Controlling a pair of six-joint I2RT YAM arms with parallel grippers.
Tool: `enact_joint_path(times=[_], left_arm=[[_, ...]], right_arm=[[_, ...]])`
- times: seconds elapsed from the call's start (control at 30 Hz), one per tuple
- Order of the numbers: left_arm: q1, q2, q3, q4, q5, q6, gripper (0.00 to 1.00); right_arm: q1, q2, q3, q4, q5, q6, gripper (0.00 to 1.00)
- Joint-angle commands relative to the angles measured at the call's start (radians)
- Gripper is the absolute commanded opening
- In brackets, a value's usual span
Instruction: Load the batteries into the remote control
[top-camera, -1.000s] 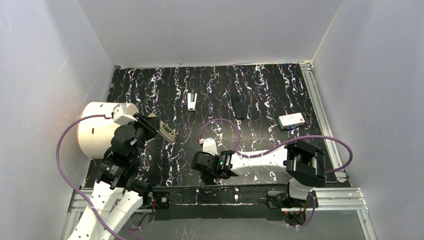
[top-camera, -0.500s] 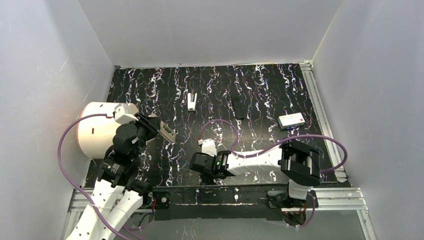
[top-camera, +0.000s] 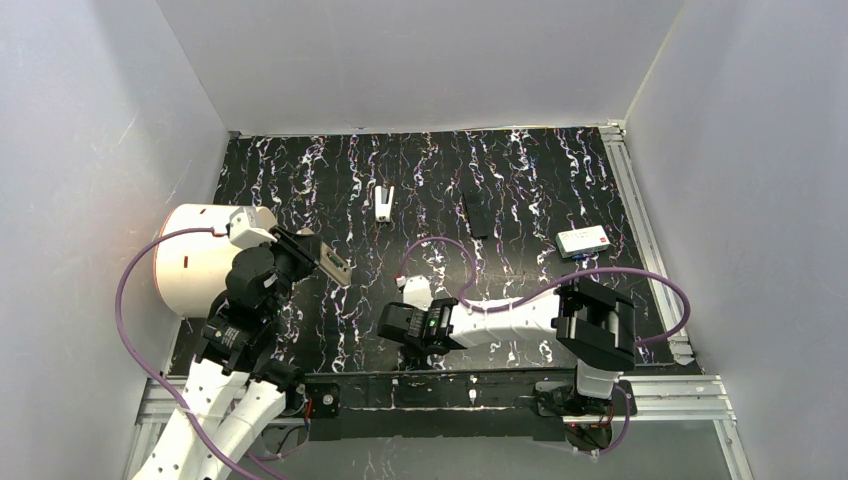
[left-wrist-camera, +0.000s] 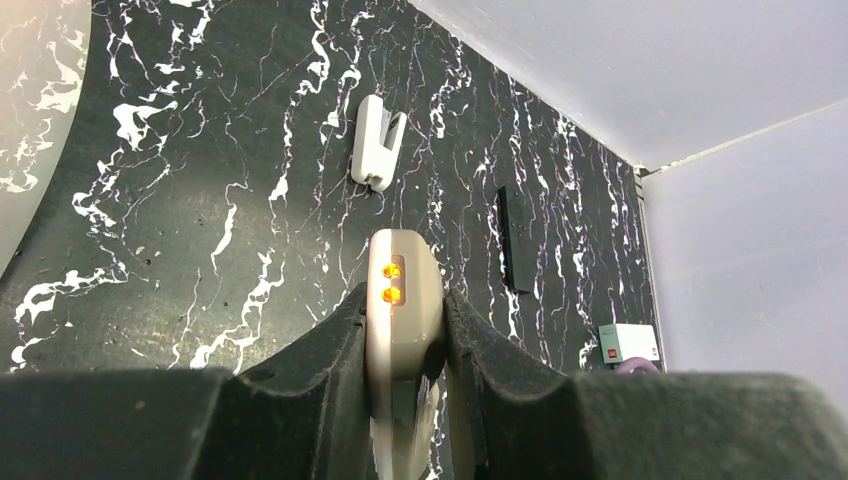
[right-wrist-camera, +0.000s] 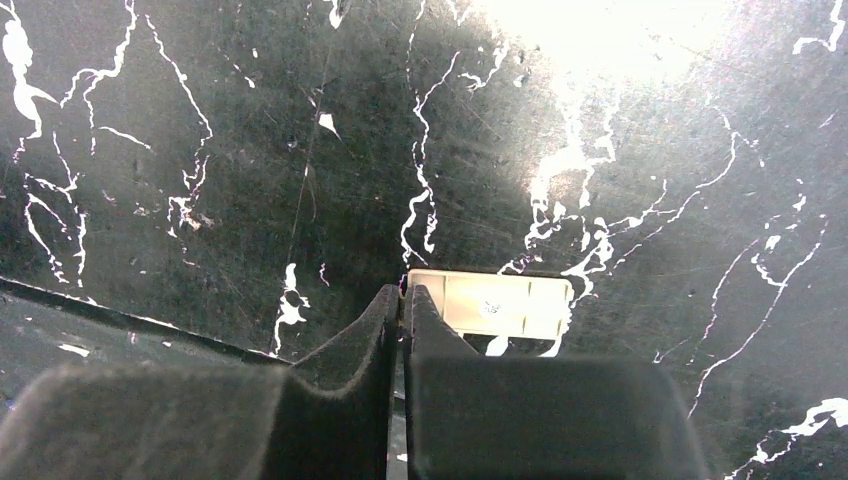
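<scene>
One remote (top-camera: 333, 262), beige, sits clamped in the left pincer (top-camera: 312, 250) above the left part of the tabletop (top-camera: 520, 170), just beside a white drum (top-camera: 190, 258). From above, its long axis runs on a slant, with the free end pointing right and a little toward the near edge. In the left wrist view the remote (left-wrist-camera: 403, 285) lies along the fingers (left-wrist-camera: 320, 350), which press on its two long sides. Its free end points away from the wrist and shows two orange spots in a recess. The left pincer (left-wrist-camera: 404, 312) is closed only as far as the remote's width.

The right pincer (top-camera: 398, 328) hangs low over the near middle of the tabletop, pointing down, well apart from the remote. In its wrist view the right pincer (right-wrist-camera: 403, 295) has its tips drawn together with barely a slit between them. They meet at the left edge of a pale flat plate (right-wrist-camera: 490, 305) that lies on the tabletop. Whether they pinch that edge or only touch it I cannot tell.

Farther back lie a white clip (top-camera: 384, 201), a black bar (top-camera: 477, 213) and, to the right, a small white box (top-camera: 584, 241) with a red label. All three are apart from each other and from both arms.
</scene>
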Motion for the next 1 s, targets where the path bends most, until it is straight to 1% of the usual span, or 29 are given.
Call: enact_joint_path(times=[0.0,0.07,0.13,0.17,0.3,0.4,0.5,0.6,0.63,0.73,0.87,0.97], left_arm=[[0.004,-0.009,-0.005,0.001,-0.010,0.002,0.00],[0.003,-0.007,-0.004,0.001,-0.004,-0.001,0.00],[0.003,-0.004,-0.001,0.003,0.007,-0.007,0.00],[0.003,0.000,-0.001,0.005,0.016,-0.011,0.00],[0.004,0.031,0.008,0.047,0.072,-0.045,0.00],[0.003,0.073,0.013,0.113,0.136,-0.097,0.00],[0.003,0.136,-0.004,0.256,0.233,-0.174,0.00],[0.004,0.203,-0.038,0.456,0.344,-0.287,0.00],[0.004,0.226,-0.044,0.504,0.360,-0.324,0.00],[0.004,0.283,-0.067,0.655,0.384,-0.416,0.00],[0.001,0.361,-0.109,0.866,0.375,-0.568,0.00],[-0.002,0.405,-0.121,0.962,0.371,-0.639,0.00]], right_arm=[[-0.006,0.011,0.037,-0.058,0.037,0.013,0.06],[-0.009,-0.011,0.047,-0.068,0.067,0.001,0.02],[-0.030,-0.049,0.046,-0.056,0.072,-0.013,0.01],[-0.063,-0.074,0.036,-0.038,0.059,-0.017,0.01],[-0.235,-0.209,-0.051,0.144,-0.095,-0.037,0.01],[-0.376,-0.311,-0.087,0.282,-0.227,-0.013,0.01],[-0.460,-0.410,-0.079,0.405,-0.274,0.033,0.01],[-0.499,-0.486,-0.059,0.533,-0.268,0.091,0.01],[-0.507,-0.506,-0.053,0.577,-0.261,0.112,0.01],[-0.512,-0.555,-0.042,0.692,-0.227,0.183,0.01],[-0.514,-0.577,-0.060,0.845,-0.197,0.303,0.01],[-0.513,-0.568,-0.059,0.925,-0.196,0.360,0.01]])
